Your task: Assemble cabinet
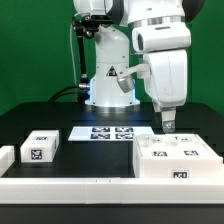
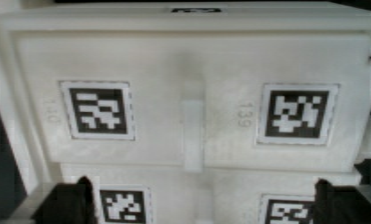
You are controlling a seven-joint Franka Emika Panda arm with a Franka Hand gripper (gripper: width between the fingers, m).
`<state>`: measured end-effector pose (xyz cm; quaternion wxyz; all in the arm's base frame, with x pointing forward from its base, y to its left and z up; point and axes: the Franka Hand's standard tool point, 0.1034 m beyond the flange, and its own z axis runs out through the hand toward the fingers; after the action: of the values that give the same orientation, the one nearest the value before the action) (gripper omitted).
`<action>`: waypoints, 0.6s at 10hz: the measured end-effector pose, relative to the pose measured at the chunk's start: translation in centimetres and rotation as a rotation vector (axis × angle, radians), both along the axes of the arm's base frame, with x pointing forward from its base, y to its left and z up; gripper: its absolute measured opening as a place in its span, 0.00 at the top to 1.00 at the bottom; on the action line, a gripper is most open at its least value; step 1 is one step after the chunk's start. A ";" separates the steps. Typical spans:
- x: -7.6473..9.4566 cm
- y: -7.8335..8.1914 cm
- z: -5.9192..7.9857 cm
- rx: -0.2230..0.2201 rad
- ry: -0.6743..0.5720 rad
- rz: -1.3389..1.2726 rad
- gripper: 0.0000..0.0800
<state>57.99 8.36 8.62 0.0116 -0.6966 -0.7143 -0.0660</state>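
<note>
The large white cabinet body [image 1: 176,160] lies on the black table at the exterior view's right, its top face carrying several black-and-white tags. My gripper [image 1: 168,124] hangs just above its far edge. In the wrist view the cabinet body [image 2: 191,110] fills the picture. My gripper [image 2: 208,205] is open over it, with dark fingers [image 2: 75,200] wide apart and nothing between them. A small white tagged block [image 1: 40,148] lies at the exterior view's left. Another white piece [image 1: 5,157] is cut off by the left edge.
The marker board [image 1: 108,132] lies flat behind the middle of the table, in front of the robot base [image 1: 108,85]. A long white bar [image 1: 70,186] runs along the table's front edge.
</note>
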 end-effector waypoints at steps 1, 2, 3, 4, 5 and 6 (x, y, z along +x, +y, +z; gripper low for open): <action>-0.1 0.0 -0.2 0.001 0.003 -0.001 0.21; -0.1 0.0 -0.2 0.001 0.003 -0.001 0.19; -0.1 0.0 -0.2 0.001 0.004 -0.001 0.19; -0.1 0.0 -0.2 0.001 0.004 -0.001 0.19; -0.2 0.0 -0.3 0.001 0.006 0.000 0.19; -1.2 0.6 -0.4 0.010 -0.007 -0.064 0.19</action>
<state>56.79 8.94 8.21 0.0104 -0.7189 -0.6912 -0.0723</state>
